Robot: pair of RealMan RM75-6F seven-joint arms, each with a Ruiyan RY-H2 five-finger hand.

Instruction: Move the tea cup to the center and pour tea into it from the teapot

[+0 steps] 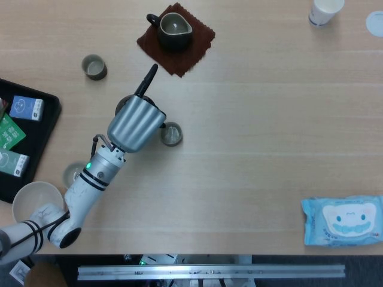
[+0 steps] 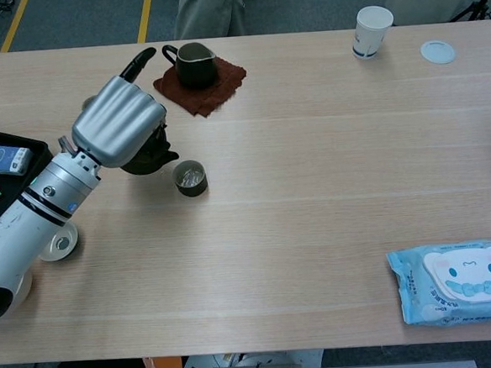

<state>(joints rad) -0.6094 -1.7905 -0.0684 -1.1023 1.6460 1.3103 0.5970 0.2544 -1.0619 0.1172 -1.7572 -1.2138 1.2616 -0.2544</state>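
A small grey-green tea cup (image 1: 171,134) (image 2: 190,178) stands on the table left of the middle, with liquid glinting inside it. Just left of it my left hand (image 1: 134,124) (image 2: 117,126) grips a dark teapot (image 1: 124,104) (image 2: 147,155), mostly hidden under the hand. A long black finger of that hand sticks out toward the far side. The spout is near the cup's rim and no stream shows. Neither view shows my right hand.
A dark pitcher (image 1: 175,30) (image 2: 193,64) sits on a red-brown cloth at the back. A second small cup (image 1: 94,66) stands far left. A black tray (image 1: 52,119) holds packets. A paper cup (image 2: 373,30) and a wipes pack (image 2: 459,280) lie on the right.
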